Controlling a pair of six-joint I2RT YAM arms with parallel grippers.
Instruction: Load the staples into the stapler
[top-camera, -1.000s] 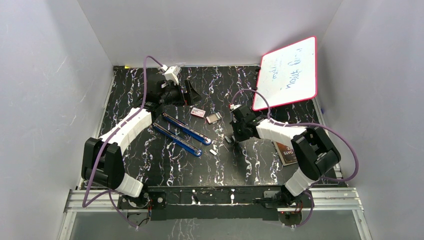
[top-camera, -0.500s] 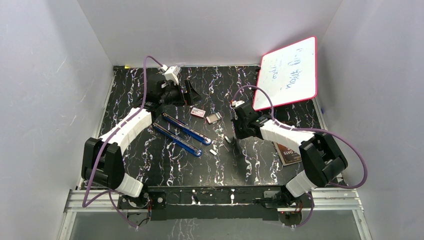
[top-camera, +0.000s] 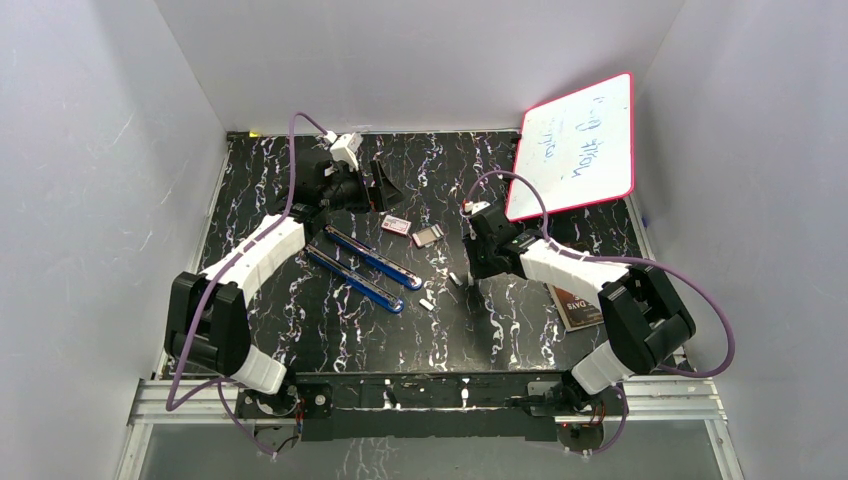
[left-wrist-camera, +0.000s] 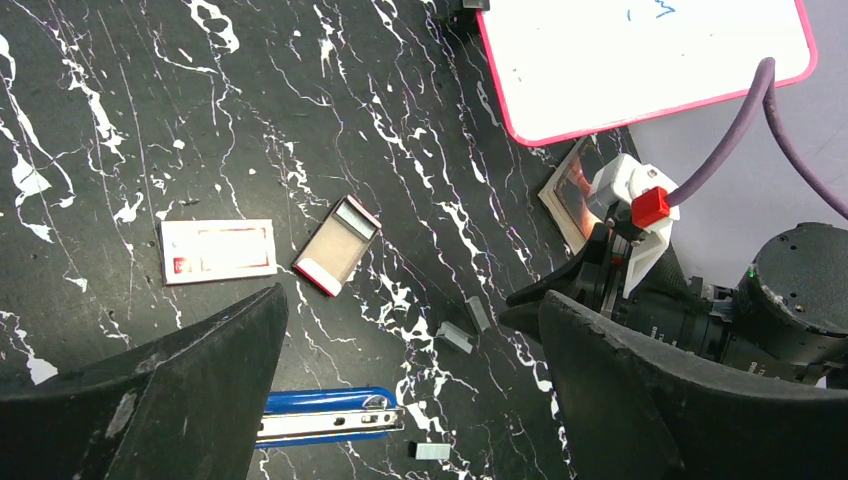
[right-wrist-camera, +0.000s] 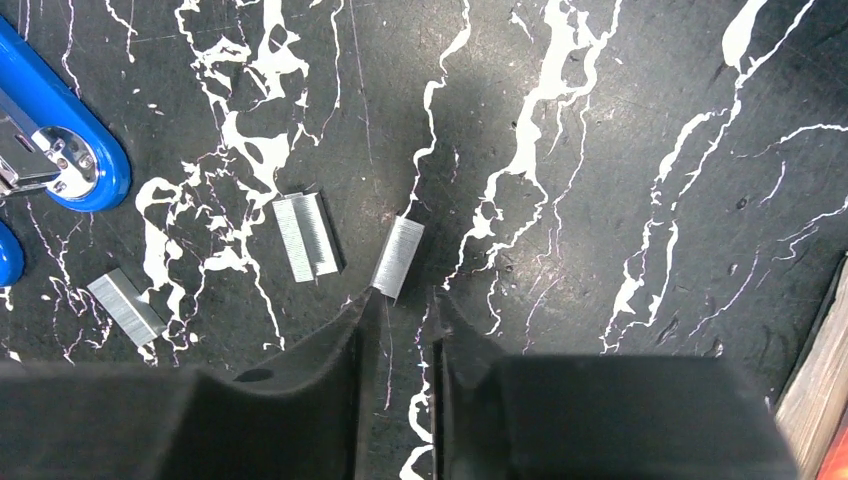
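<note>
The blue stapler (top-camera: 365, 268) lies opened into two long halves at the table's middle left; its end shows in the left wrist view (left-wrist-camera: 330, 415) and the right wrist view (right-wrist-camera: 62, 135). Three short silvery staple strips lie loose on the black marbled table: one (right-wrist-camera: 398, 258) just ahead of my right fingertips, one (right-wrist-camera: 308, 236) to its left, and one (right-wrist-camera: 125, 306) nearer the stapler. My right gripper (right-wrist-camera: 398, 300) is low over the table, its jaws a narrow gap apart and empty. My left gripper (left-wrist-camera: 410, 310) is wide open and empty, raised behind the stapler.
A small red-and-white box (top-camera: 396, 224) and its open tray (top-camera: 427, 236) lie beyond the stapler. A pink-rimmed whiteboard (top-camera: 580, 145) leans at the far right. A brown booklet (top-camera: 572, 305) lies at the right. White walls enclose the table.
My right arm has shifted slightly toward the far side over the staple strips. The left arm has barely moved.
</note>
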